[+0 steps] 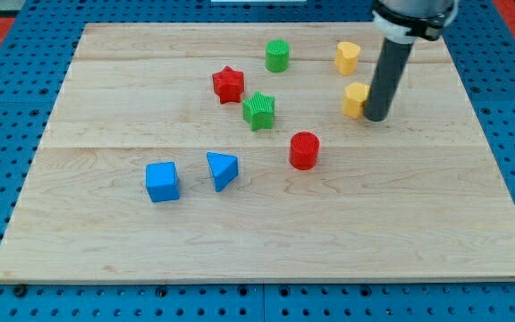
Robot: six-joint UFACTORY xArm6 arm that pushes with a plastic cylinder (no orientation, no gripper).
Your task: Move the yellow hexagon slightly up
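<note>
The yellow hexagon (355,99) sits at the view's upper right on the wooden board (257,233), partly hidden on its right side by the dark rod. My tip (376,117) rests on the board right next to the hexagon's right side, touching or nearly touching it. A second yellow block, heart-like in shape (348,56), lies just above the hexagon.
A green cylinder (277,55), a red star (228,84), a green star (259,110) and a red cylinder (304,149) lie around the board's middle. A blue cube (162,182) and a blue triangle (223,170) lie lower left. A blue pegboard surrounds the board.
</note>
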